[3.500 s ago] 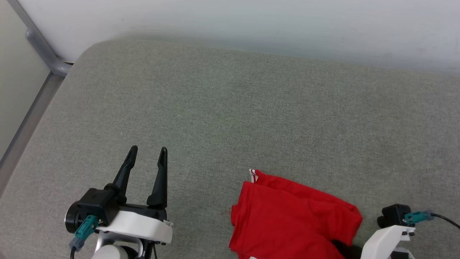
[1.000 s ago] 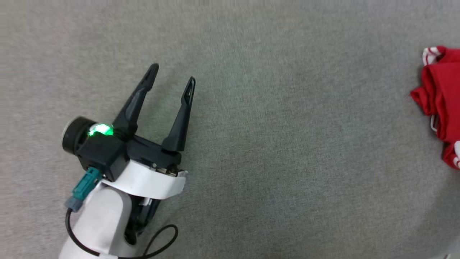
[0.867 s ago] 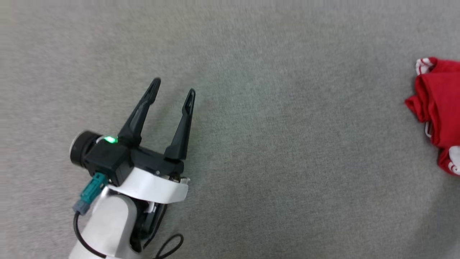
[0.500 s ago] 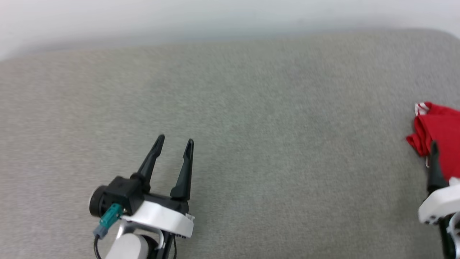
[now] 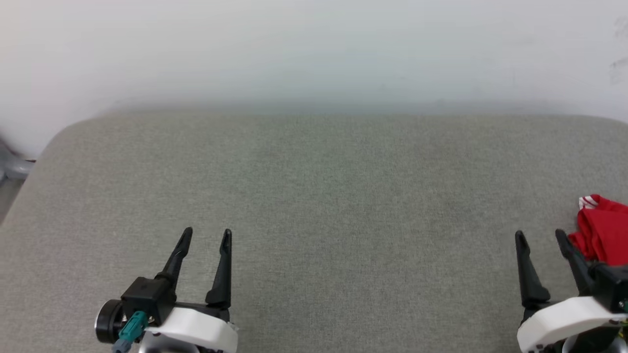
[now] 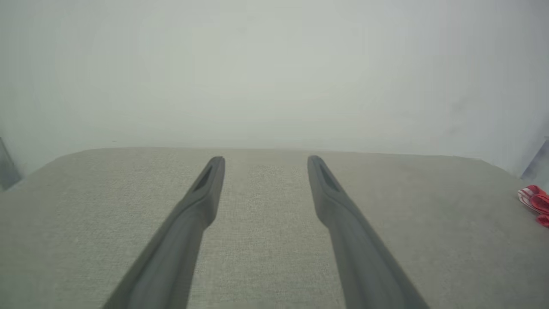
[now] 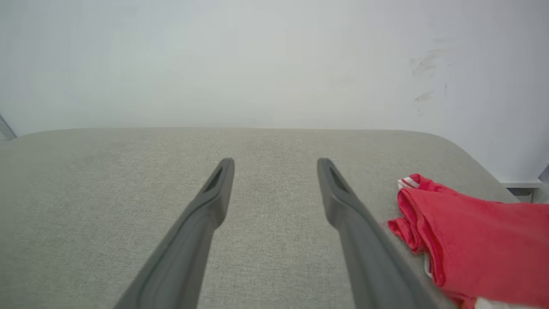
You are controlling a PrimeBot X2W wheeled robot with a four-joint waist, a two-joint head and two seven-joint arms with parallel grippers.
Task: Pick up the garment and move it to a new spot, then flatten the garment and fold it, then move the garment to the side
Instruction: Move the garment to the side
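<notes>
The red garment lies folded at the far right edge of the grey cushion, a striped white sleeve edge showing at its top. In the right wrist view the garment rests just right of my right fingers, apart from them. My right gripper stands open and empty at the lower right, beside the garment's left edge. My left gripper is open and empty at the lower left, far from the garment. The left wrist view catches a bit of the garment at its right edge.
A pale wall runs behind the cushion's far edge. A grey metal rail shows past the cushion's rounded left corner. A grey ledge sits beyond the right corner.
The head camera has swung and tilted up, bringing the wall and both grippers into view. The right gripper, earlier close over the garment, now stands apart from it; the folded garment lies at the right.
</notes>
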